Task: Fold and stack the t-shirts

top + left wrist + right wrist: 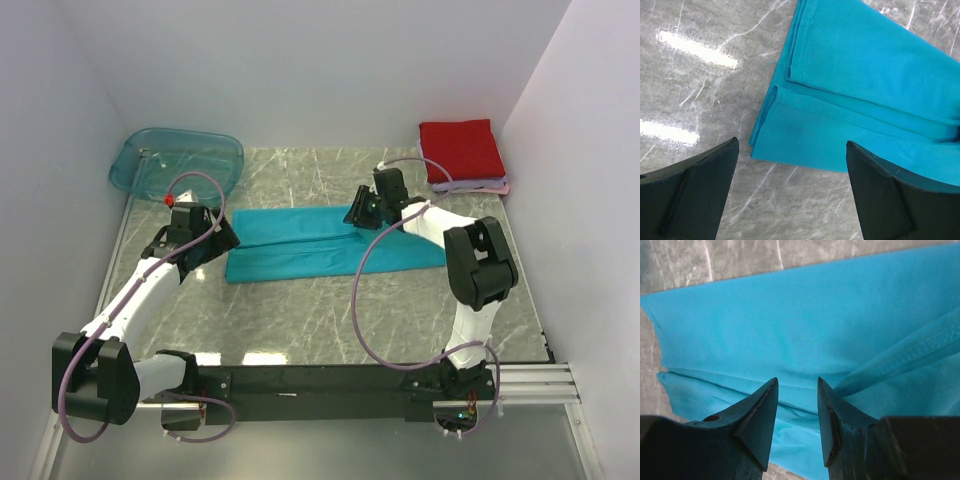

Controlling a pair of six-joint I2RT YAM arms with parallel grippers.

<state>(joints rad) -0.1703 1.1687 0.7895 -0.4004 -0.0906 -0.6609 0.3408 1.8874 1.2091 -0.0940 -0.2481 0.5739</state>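
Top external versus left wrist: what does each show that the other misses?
Only top external: the red shirt folded on a pale shirt in the far right corner, the tub at far left, and the right end effector over the teal shirt. Only left wrist: the stitched hems and layered edges at the teal shirt's left end, close up. Both: the teal shirt lying on the table, with the left end effector open by that left end.

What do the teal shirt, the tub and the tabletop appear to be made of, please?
Teal shirt: soft matte cloth, shown by stitched hems and folds. Tub: likely plastic, see-through and glossy. Tabletop: grey veined marble look, shiny with reflections; stone or laminate, I cannot tell.
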